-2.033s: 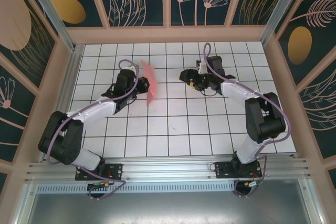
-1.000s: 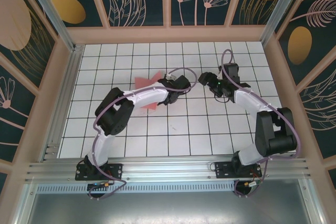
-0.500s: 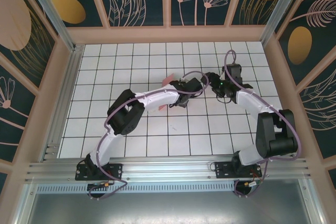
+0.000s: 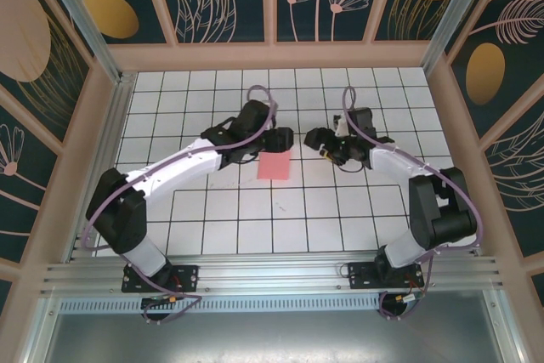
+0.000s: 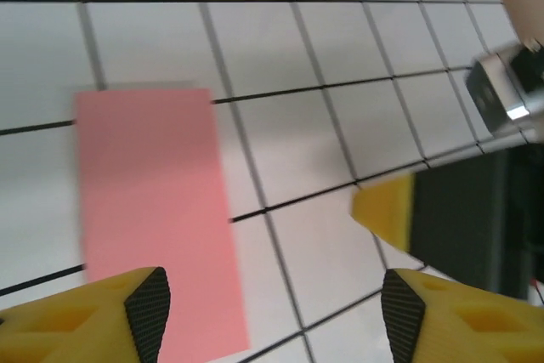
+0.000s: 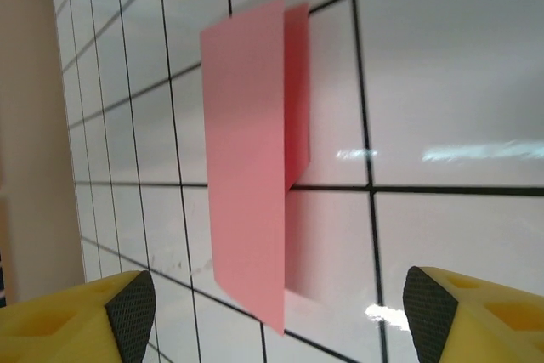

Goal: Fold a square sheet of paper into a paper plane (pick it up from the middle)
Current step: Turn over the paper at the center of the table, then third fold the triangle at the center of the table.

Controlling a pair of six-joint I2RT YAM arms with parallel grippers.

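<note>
At the near edge of the tiled table (image 4: pixel 212 218), the left arm's base (image 4: pixel 158 278) and the right arm's base (image 4: pixel 379 275) are bolted side by side, and both arms are reached in toward the middle. Beyond the bare near tiles the square sheet of paper (image 4: pixel 274 167) is seen lying on the table, doubled over into a narrow rectangle and held by nothing. In the right wrist view the upper layer (image 6: pixel 246 167) is seen to sit slightly ajar from the lower one along one long edge, so the fold is judged soft rather than pressed flat.

Just past the sheet's far edge the left gripper (image 4: pixel 283 137) is poised with its jaws spread wide and nothing between them. In its own wrist view the paper (image 5: pixel 153 210) is seen below and to one side of the gap. The right gripper (image 4: pixel 317 137) is set facing it, near but apart, likewise wide open and empty, a little off to the side of the sheet.

The first centre fold is judged made and the task to be early. Either the crease is to be pressed flat or the sheet reopened for the corner folds. For either, one gripper would be needed to pin the paper while the other works a thin edge, and the ajar flap offers some purchase.

No tray or box is involved; farthest off, the walled frame (image 4: pixel 272 55) bounds the table, and within it are the arms and the one sheet
</note>
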